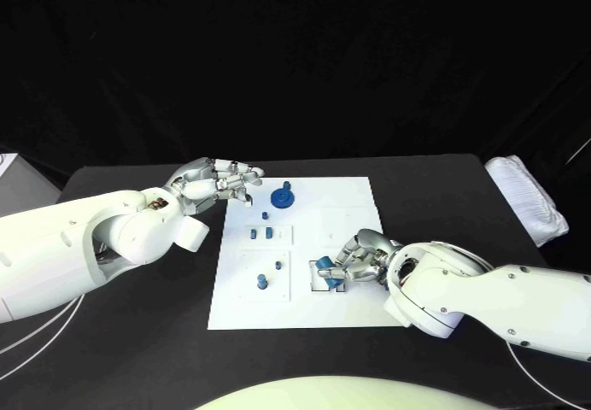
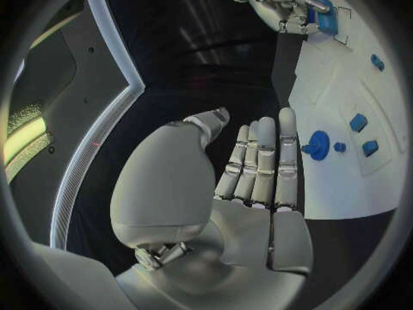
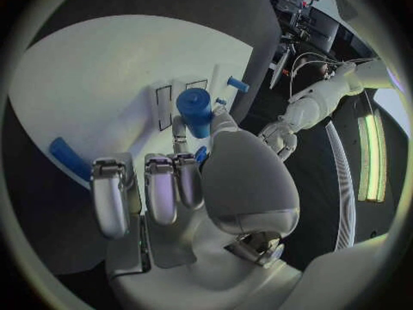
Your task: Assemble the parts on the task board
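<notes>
Blue plastic is what's being dealt with: from the head view, the right hand (image 1: pixel 350 263) is seen curled down over the near-right part of the task board (image 1: pixel 351 192), with a blue cylinder part (image 1: pixel 330 275) pinched under its fingers right at a small outlined recess (image 1: pixel 323 284). The left hand (image 1: pixel 219 181) is held off the board's far-left corner, nothing in it, fingers loosely bent; a blue disc with a peg (image 1: pixel 282 199) sits just beside its fingertips. Two small blue pegs (image 1: pixel 260 232) and another one (image 1: pixel 261 281) lie between the two hands. In the left wrist view the left hand (image 2: pixel 250 179) is shown flat and empty, fingers straight and side by side, with the disc (image 2: pixel 319 145) just past the fingertips. In the right wrist view the cylinder (image 3: pixel 195 111) is seen tilted, held against the thumb side of the right hand (image 3: pixel 185 186), close to the recess outline (image 3: pixel 164 107). For this step it's probably best if the part is turned upright, lined up squarely over the recess and pressed straight down, not released until it's seated, otherwise it could tip over.
</notes>
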